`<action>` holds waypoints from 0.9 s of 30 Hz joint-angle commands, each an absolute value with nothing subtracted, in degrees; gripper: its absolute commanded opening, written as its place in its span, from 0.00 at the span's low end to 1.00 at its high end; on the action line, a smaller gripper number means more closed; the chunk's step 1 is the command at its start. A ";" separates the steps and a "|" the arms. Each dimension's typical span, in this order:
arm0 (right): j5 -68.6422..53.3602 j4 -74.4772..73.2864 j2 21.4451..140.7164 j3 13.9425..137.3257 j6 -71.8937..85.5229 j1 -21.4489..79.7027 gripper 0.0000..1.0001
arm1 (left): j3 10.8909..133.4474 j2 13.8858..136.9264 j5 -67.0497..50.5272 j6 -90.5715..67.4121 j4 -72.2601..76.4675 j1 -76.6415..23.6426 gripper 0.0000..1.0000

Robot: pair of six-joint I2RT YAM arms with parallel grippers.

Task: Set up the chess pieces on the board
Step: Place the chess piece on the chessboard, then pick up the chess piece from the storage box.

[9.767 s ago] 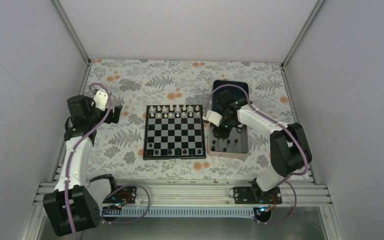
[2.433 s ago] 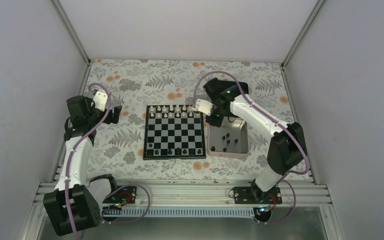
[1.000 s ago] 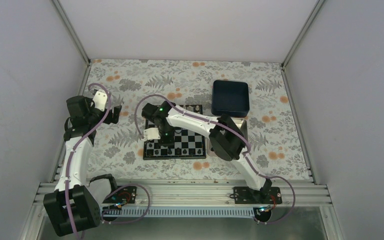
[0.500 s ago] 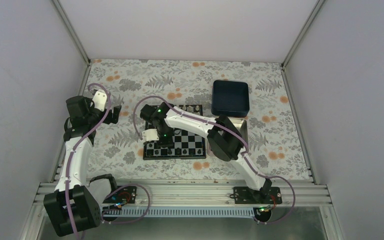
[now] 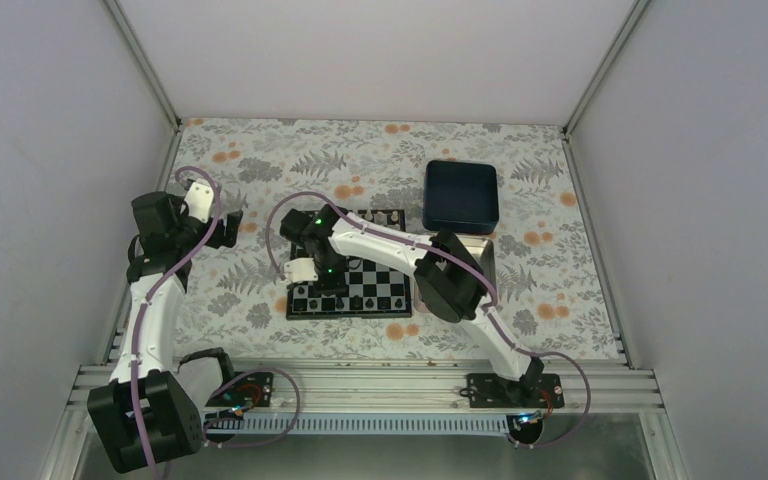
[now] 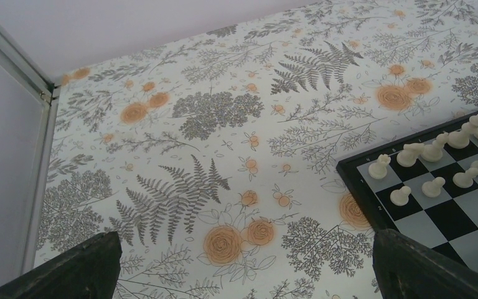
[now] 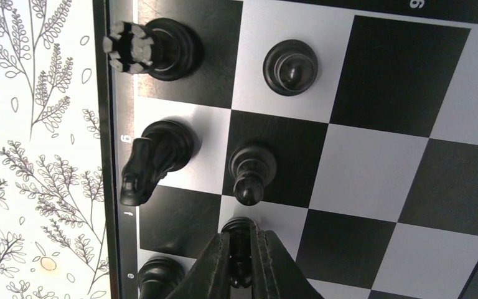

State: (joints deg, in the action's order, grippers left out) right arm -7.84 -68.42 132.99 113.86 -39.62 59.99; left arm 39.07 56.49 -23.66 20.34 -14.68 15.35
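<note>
Top view, board: the board (image 5: 380, 292) lies flat and square on the flowered table (image 5: 260, 150), with a dark blue tray (image 5: 460, 195) past its far right corner.
Top view, arms: the right arm stretches left across the board, its right end effector (image 5: 322, 285) over the near left corner. The left end effector (image 5: 228, 226) is off the board's left side.
Left wrist: its fingers (image 6: 68, 274) are wide apart and hold nothing. White pieces (image 6: 432, 187) stand upright.
Right wrist: its fingers (image 7: 208, 274) are clamped on an upright black pawn (image 7: 239, 240) over a light square. The knight (image 7: 155, 159) has its head towards the border.
</note>
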 commanded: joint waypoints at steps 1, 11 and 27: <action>-6.55 -68.69 134.06 114.69 -39.96 60.47 0.17 | 38.72 55.53 -25.04 20.30 -13.51 15.73 1.00; -4.76 -68.74 121.99 114.57 -39.21 56.83 0.40 | 38.74 55.65 -25.58 20.48 -13.74 15.82 1.00; -3.02 -62.38 90.78 79.21 -37.93 32.46 0.45 | 38.86 56.38 -25.42 20.40 -13.69 15.89 1.00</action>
State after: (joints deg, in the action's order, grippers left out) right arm -2.52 -65.08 94.11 88.14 -38.44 37.06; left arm 39.07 56.51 -24.29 20.34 -14.68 15.62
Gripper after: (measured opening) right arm 0.448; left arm 0.999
